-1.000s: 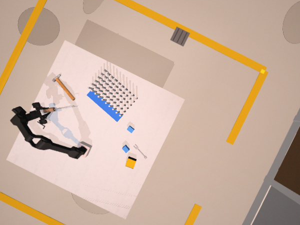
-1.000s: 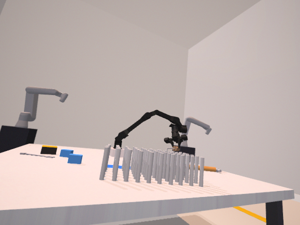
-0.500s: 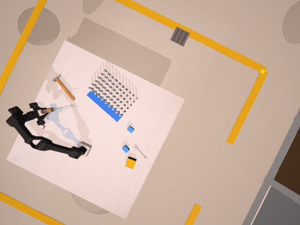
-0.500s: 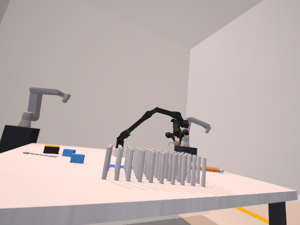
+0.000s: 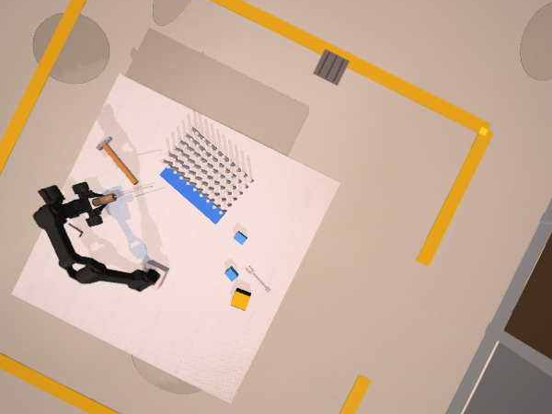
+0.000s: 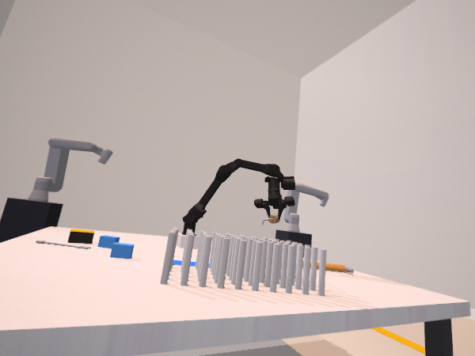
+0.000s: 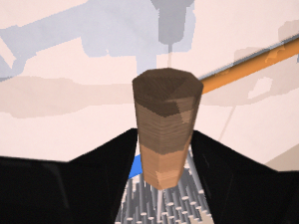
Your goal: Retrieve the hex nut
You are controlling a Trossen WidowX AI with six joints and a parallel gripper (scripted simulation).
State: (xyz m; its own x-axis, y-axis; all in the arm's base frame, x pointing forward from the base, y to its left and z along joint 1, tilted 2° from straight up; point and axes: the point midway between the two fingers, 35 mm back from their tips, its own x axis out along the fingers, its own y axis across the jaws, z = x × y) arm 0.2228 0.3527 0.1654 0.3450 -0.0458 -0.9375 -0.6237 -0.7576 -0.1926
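Note:
My gripper (image 5: 104,200) (image 6: 273,217) (image 7: 163,134) is shut on the wooden handle (image 5: 109,198) (image 6: 273,219) (image 7: 165,134) of a thin metal hook tool. It holds the tool well above the table, left of the field in the top view. The shaft points toward the spacers, and its bent tip (image 6: 263,222) shows in the exterior view. The grey metal spacers (image 6: 222,263) stand in a dense field. The blue taped strip (image 5: 193,198) (image 6: 184,263) (image 7: 135,167) lies along the field's front edge. The nut cannot be made out in any view.
A hammer (image 5: 120,163) (image 6: 328,267) (image 7: 249,69) lies left of the field in the top view. A small dark L-shaped key lies near the arm. Two blue blocks (image 5: 240,237) (image 5: 231,273), a yellow-black block (image 5: 240,299) (image 6: 81,236) and a grey wrench (image 5: 258,279) (image 6: 63,244) lie to the right.

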